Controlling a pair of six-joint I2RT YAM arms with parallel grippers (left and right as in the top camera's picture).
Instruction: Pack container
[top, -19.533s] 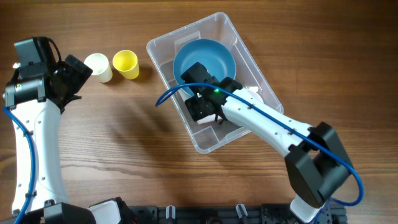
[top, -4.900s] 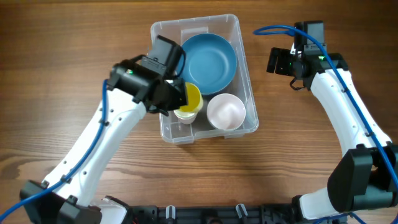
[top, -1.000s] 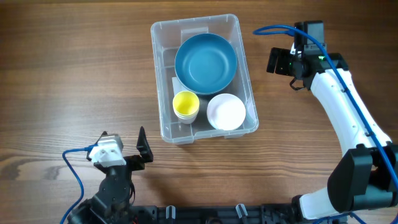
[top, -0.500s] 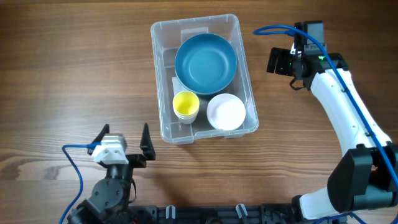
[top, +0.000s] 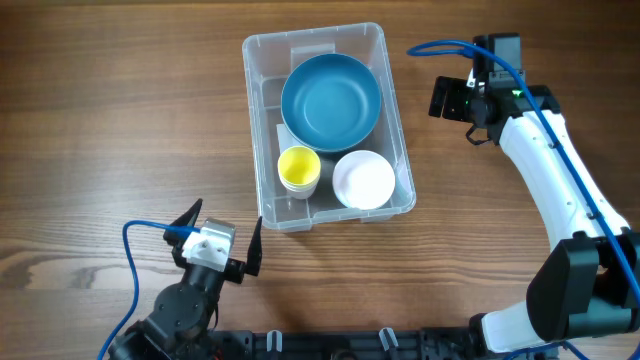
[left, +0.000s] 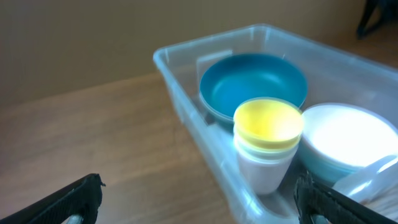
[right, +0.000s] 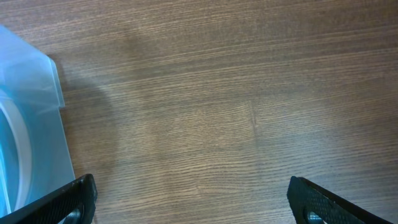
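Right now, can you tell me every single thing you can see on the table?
container: one, clear plastic, middle of the table
blue bowl: one, blue, far end of the container
white bowl: one, white, near right corner of the container
yellow cup: one, yellow, inside the container beside the white bowl, nested in the white cups
white cups: two, white, under the yellow cup
table: one, brown wood, under everything
cables: two, blue, one on each arm
left gripper: one, black fingers, open, near edge of the table, holding nothing
right gripper: one, black fingers, open, right of the container, holding nothing
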